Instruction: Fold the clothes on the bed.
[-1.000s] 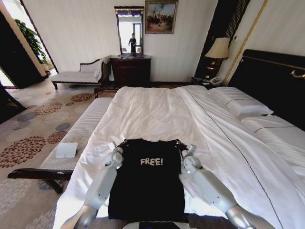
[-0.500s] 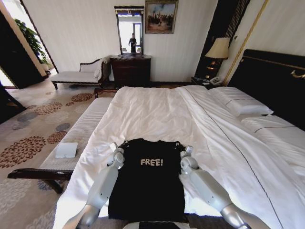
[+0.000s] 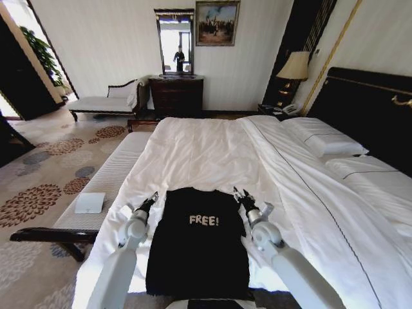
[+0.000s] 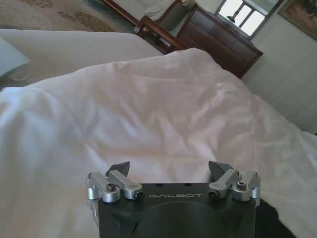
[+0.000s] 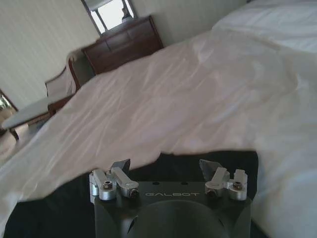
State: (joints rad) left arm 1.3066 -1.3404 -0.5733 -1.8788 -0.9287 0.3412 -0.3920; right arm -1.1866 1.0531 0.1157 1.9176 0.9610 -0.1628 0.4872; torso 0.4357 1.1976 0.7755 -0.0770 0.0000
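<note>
The clothes, a black T-shirt (image 3: 201,248) with white "FREE" lettering, lie flat at the near edge of the bed (image 3: 206,151), sleeves tucked in so the outline is a narrow rectangle. My left gripper (image 3: 150,199) hovers open just off the shirt's upper left corner; in the left wrist view it (image 4: 168,169) has only white duvet (image 4: 163,114) beyond its fingers. Over the upper right corner, my right gripper (image 3: 239,193) is open too. The right wrist view shows it (image 5: 166,167) empty, with black fabric (image 5: 225,157) below.
A pale upholstered bench (image 3: 111,177) runs along the bed's left side, with a white object (image 3: 90,202) lying on it. Pillows (image 3: 325,143) and the dark headboard (image 3: 367,106) are at the right. A dresser (image 3: 176,95), a chaise (image 3: 103,102) and patterned carpet lie beyond.
Both grippers have come off the shirt's upper corners. The left arm has swung outward to the left; the right gripper now points up the bed. The shirt's top edge looks narrower.
</note>
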